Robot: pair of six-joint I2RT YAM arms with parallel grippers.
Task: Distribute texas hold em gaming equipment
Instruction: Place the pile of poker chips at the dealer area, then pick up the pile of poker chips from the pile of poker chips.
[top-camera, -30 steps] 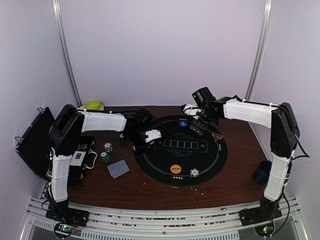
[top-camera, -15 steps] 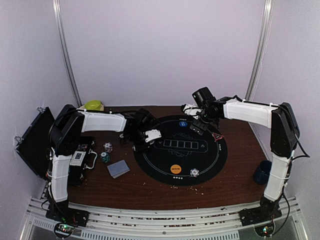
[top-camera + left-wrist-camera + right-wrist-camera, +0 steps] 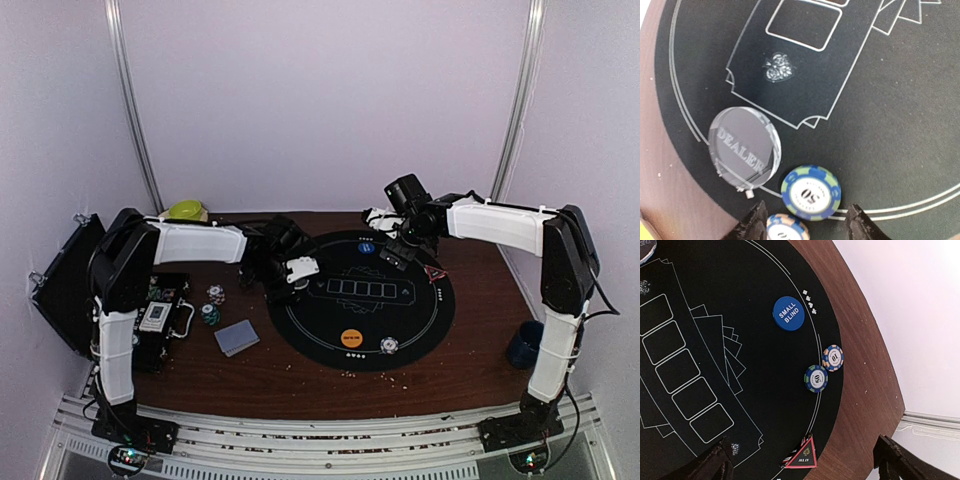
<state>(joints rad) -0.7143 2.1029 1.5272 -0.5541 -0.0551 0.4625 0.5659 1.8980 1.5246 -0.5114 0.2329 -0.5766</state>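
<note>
My left gripper (image 3: pixel 290 272) hangs open over the left edge of the round black poker mat (image 3: pixel 420 320). In the left wrist view my left gripper (image 3: pixel 807 227) has a blue-green 50 chip (image 3: pixel 811 192) and an orange-blue 10 chip (image 3: pixel 786 229) lying between its fingertips, untouched, next to a clear dealer button (image 3: pixel 743 146). My right gripper (image 3: pixel 400 254) is open and empty over the mat's far right. Below my right gripper (image 3: pixel 805 462) lie a blue small-blind disc (image 3: pixel 788 313), a 10 chip (image 3: pixel 833 358), a 50 chip (image 3: pixel 816 378) and a red all-in triangle (image 3: pixel 802 455).
A grey-blue card deck (image 3: pixel 237 337) and two chip stacks (image 3: pixel 213 303) lie on the brown table left of the mat. An orange disc (image 3: pixel 351 338) and a chip (image 3: pixel 388 346) sit at the mat's near edge. The black chip case (image 3: pixel 70 285) stands far left; a dark blue mug (image 3: pixel 523 343) is near right.
My left arm has shifted slightly, its gripper drawn a little toward the left. The right arm and the objects have not moved.
</note>
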